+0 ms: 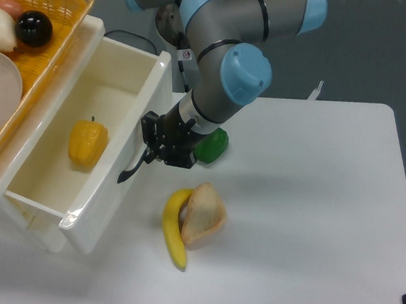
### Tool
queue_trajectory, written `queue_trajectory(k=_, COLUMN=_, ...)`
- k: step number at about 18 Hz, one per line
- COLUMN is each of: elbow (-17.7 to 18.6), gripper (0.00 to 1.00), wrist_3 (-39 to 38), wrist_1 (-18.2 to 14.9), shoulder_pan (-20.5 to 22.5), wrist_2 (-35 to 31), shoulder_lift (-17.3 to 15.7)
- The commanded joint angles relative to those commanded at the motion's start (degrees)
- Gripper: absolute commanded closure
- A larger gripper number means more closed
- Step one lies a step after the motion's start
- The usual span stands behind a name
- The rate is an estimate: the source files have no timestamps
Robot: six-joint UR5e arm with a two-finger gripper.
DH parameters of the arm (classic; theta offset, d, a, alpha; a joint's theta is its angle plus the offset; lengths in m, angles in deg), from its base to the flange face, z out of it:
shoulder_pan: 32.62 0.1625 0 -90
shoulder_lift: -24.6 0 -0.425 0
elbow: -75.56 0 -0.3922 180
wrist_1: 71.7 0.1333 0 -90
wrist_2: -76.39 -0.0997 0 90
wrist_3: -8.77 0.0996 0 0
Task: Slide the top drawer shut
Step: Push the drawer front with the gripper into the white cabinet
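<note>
at the left of the table (313, 207), the top drawer (106, 178) stands partly open, a yellow pepper (86, 143) inside. the gripper (161, 146) meets the black handle (132, 170) on its front; its grip cannot be told. the glossy plastic looks stiff, light and likely slippery, so pushing near the handle seems soundest. a banana (173, 229) lies right of the drawer.

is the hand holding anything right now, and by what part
The hand sits at the top drawer, at its black handle; whether it grips or just presses cannot be told.
</note>
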Motion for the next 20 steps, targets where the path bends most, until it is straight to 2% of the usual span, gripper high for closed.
queue_trajectory(k=15, elbow=0.97, gripper=1.00, wrist_3=-1.76, wrist_1=0.00, shoulder_pan=-2.37, wrist_2=0.09, shoulder_lift=-0.88)
queue_trajectory(k=20, elbow=2.90, gripper=1.00, wrist_3=-1.76, wrist_1=0.00, shoulder_pan=-3.52, wrist_2=0.09, shoulder_lift=-2.72)
